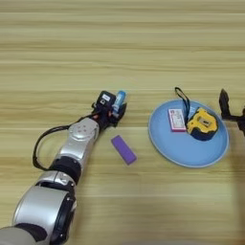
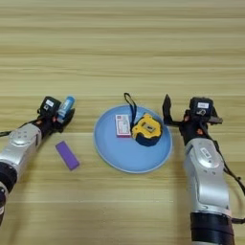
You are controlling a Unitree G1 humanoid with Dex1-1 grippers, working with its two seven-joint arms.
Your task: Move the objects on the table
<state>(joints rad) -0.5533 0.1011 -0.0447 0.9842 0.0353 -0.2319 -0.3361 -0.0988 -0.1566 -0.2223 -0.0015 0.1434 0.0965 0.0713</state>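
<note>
My left gripper [image 1: 116, 111] is closing on a blue-and-white glue stick [image 1: 119, 99], which lies on its side left of the plate. A purple rectangular block [image 1: 124, 150] lies flat on the table [image 1: 122, 43] just in front of that gripper. The yellow-and-black tape measure [image 2: 147, 129] rests on the round light-blue plate [image 2: 125, 158], its black strap loop [image 2: 129, 103] reaching over the far rim. My right gripper [image 2: 178, 115] stands open beside the plate's right rim, one black finger [image 2: 166, 107] pointing up, with nothing in it.
A small pink-and-white card-like box [image 2: 123, 125] lies on the plate left of the tape measure. A black cable [image 1: 40, 143] loops out beside my left forearm. Bare wooden planks stretch across the far half of the table.
</note>
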